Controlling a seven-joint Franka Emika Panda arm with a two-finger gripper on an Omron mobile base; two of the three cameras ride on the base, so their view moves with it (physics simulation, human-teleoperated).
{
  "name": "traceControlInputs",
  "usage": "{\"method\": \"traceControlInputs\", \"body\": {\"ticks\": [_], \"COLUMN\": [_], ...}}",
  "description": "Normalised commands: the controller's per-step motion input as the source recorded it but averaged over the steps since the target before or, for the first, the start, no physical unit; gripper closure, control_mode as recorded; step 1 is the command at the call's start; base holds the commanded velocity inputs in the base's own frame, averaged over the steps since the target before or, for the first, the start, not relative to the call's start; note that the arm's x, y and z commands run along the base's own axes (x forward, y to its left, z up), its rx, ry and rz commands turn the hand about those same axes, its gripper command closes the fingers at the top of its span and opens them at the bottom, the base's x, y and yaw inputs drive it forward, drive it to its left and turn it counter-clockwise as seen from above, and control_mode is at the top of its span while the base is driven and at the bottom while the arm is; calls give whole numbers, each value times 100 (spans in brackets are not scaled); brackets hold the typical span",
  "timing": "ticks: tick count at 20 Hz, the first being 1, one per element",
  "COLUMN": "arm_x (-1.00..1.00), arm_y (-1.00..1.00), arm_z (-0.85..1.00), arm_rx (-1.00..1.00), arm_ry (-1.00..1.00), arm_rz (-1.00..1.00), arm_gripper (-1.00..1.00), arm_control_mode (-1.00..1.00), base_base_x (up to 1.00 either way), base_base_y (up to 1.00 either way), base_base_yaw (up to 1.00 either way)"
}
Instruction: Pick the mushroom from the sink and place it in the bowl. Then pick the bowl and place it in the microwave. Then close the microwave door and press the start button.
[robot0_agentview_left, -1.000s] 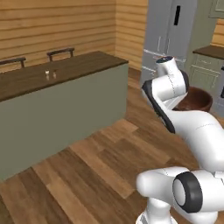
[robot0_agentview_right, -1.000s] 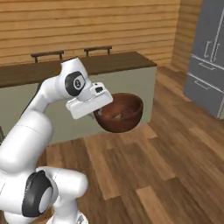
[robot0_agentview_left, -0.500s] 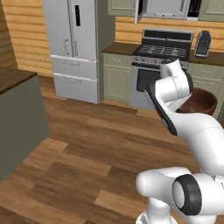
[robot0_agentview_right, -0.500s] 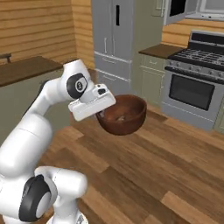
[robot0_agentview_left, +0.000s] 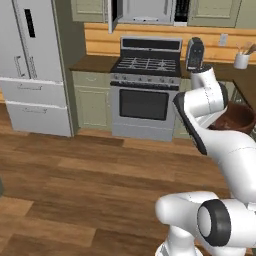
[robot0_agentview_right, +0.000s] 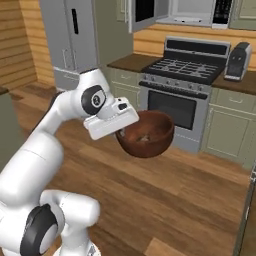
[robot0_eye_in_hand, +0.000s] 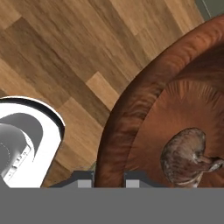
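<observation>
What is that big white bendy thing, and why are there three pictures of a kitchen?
The white bendy thing is a robot arm on a base that can drive around. Two cameras ride on that base, one behind the arm on each side, so two pictures show the same kitchen from two angles. The third camera sits on the robot's hand and looks down past its fingers.

The hand is called a gripper. It is pinched shut on the rim of a dark brown bowl and carries it above the wooden floor. Inside the bowl lies a little mushroom, easiest to see in the hand picture.

Ahead stands a stove with an oven below. Above it hangs the microwave, with the microwave door swung open. A tall grey fridge stands at the left.
</observation>
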Motion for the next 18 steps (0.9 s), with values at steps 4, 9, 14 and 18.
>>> {"method": "traceControlInputs", "body": {"ticks": [4, 9, 14, 18], "arm_x": [0, 0, 0, 0], "arm_y": [0, 0, 0, 0], "arm_z": [0, 0, 0, 0], "arm_rx": [0, 0, 0, 0], "arm_ry": [0, 0, 0, 0], "arm_rz": [0, 0, 0, 0], "arm_gripper": [100, 100, 100, 100], "arm_control_mode": [100, 100, 100, 100], "base_base_x": [100, 100, 100, 100], "base_base_y": [0, 6, 35, 53], "base_base_yaw": [-8, -7, -14, -15]}}
